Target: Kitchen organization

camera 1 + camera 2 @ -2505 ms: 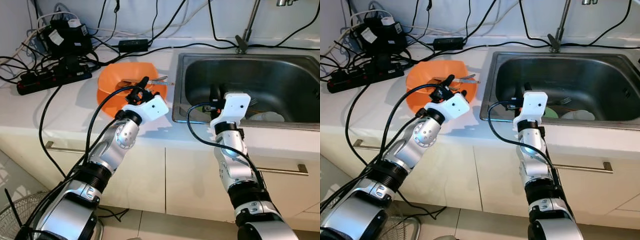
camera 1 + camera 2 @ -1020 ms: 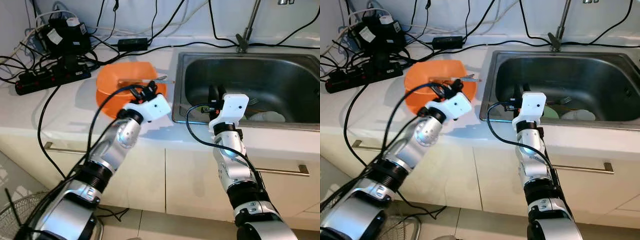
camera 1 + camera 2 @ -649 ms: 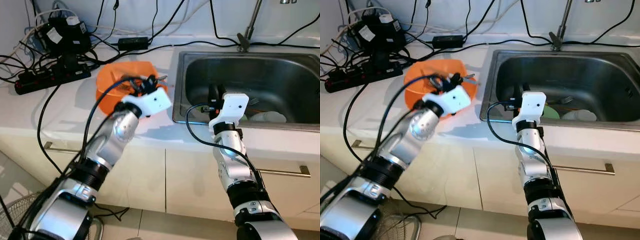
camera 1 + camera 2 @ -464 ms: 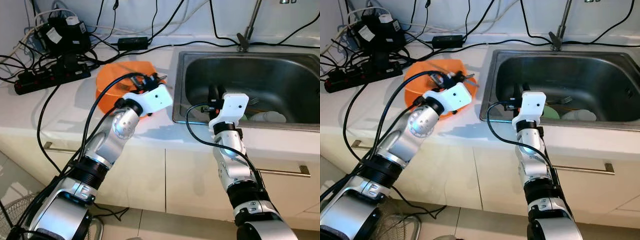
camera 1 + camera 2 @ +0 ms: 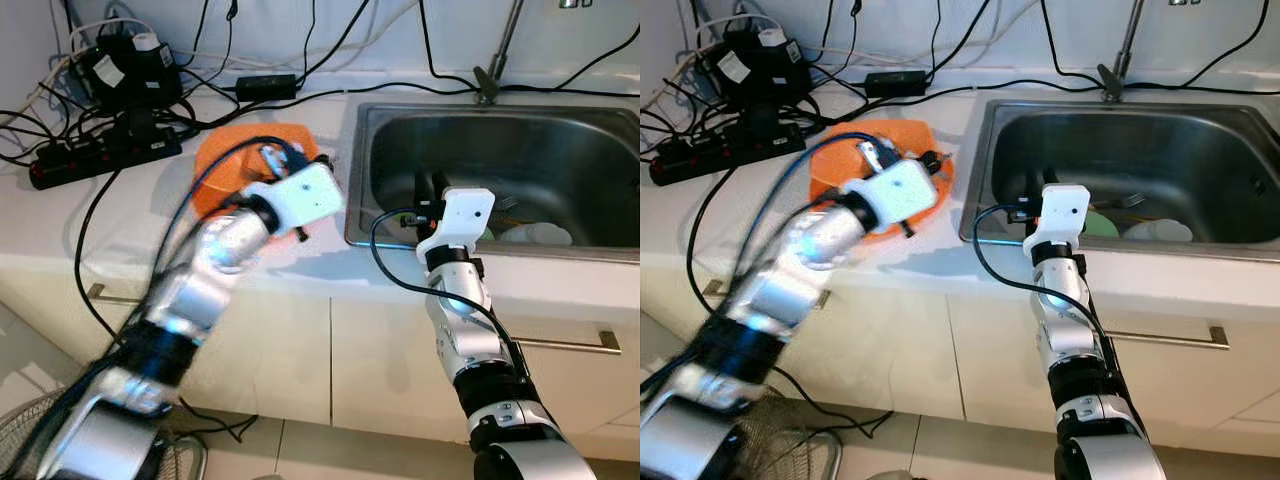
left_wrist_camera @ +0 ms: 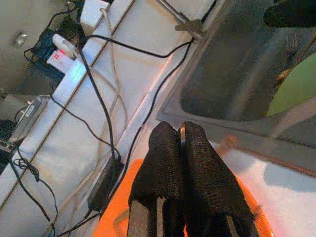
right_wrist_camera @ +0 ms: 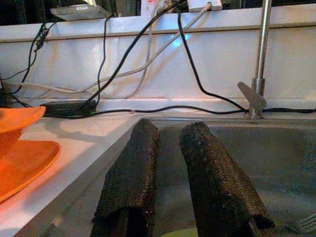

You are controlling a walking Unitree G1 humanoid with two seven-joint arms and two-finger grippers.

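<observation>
Two claws by the kitchen sink.
Eye views: the blurry left claw [image 5: 283, 158] is over the round orange plastic bowl [image 5: 222, 168] on the white surface [image 5: 120, 215]. Left wrist view: its fingers press together, holding nothing. Right wrist view: the right claw [image 7: 174, 173] is slightly open and empty over the shiny metal sink [image 7: 306, 163].

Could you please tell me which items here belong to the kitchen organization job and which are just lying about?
Job: orange bowl beneath the left gripper; sink with dishes, where the right gripper hovers.

Lying about: power strip, black cables, faucet.
</observation>
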